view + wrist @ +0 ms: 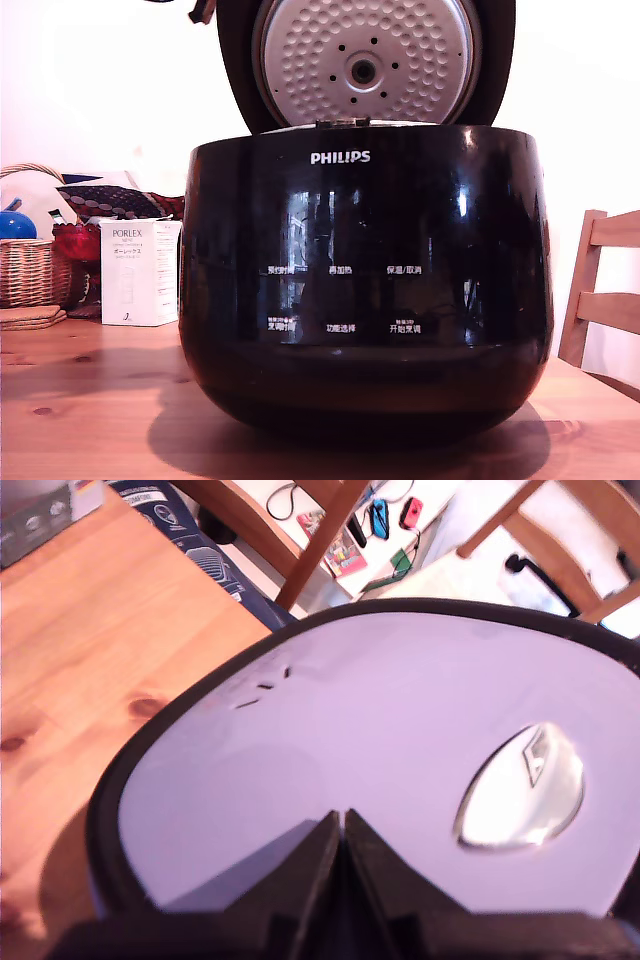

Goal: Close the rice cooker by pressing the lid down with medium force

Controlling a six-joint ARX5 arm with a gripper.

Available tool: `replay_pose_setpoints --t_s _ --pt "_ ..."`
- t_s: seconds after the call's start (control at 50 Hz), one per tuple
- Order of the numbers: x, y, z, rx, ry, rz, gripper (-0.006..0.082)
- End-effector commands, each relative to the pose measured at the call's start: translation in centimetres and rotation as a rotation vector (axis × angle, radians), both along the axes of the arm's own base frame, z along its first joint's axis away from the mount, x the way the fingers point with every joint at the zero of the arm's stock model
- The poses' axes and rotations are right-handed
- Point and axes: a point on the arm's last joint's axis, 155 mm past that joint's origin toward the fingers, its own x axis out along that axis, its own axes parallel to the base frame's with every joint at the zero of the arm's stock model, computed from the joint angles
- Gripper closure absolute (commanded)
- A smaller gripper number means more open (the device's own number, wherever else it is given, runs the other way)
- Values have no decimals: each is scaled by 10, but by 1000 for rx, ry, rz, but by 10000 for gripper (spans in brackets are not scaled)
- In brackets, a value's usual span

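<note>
1. While the lid (365, 62) stands upright behind the rice cooker (365, 290) on the wooden table (80, 400), its dimpled metal inner plate faces the exterior view.
2. Seen from the wrist, the gripper (342, 825) sits close against the lid's pale glossy outer face (400, 750), jaws pressed together and holding nothing.
3. Judging by this, the push must go through that outer face, swinging the lid down onto the pot.
4. Glossy and rounded, it may let the fingertips slide.
</note>
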Motion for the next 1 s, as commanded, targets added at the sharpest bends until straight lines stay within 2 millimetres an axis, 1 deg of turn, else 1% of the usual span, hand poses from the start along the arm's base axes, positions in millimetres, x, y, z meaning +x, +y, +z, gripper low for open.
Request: replay_pose_setpoints --t_s 0.0,0.04,0.26,0.4,0.54,0.64,0.86,0.98 --pt "2 -7 -24 38 42 -18 788" --pt "2 -8 -27 46 45 -19 788" --pt "7 -18 -58 99 83 -35 788" --pt "9 -22 -69 119 74 -58 788" --pt "16 -23 -70 137 32 -52 788" --pt "13 -28 -70 135 23 -64 788" --pt "8 -31 -77 143 36 -77 788" --pt "8 -32 -71 130 15 -85 788"
